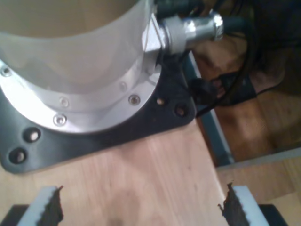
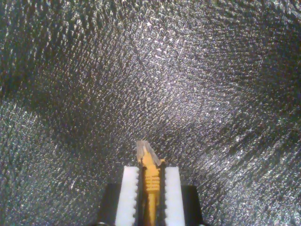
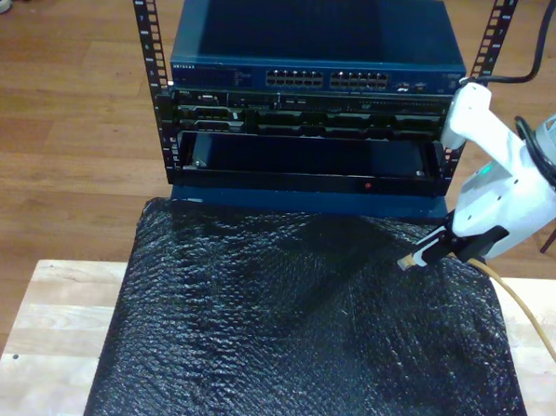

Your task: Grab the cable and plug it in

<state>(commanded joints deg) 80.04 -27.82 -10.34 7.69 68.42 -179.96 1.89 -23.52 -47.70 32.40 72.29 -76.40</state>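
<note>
second pincer (image 2: 151,188) clamping yellow cable (image 2: 151,181), clear plug (image 2: 145,151)

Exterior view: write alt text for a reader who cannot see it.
My second gripper, at the exterior view's right, grips the yellow cable near its clear plug above a black bubble-wrap mat. Behind the mat stands a rack with a blue network switch.

Yellow-orange cable (image 3: 524,309) with clear plug (image 2: 145,151). Black, glossy, bubble-textured mat (image 3: 299,340). Dark blue network switch (image 3: 315,42); white-padded second gripper (image 2: 151,188).
</note>
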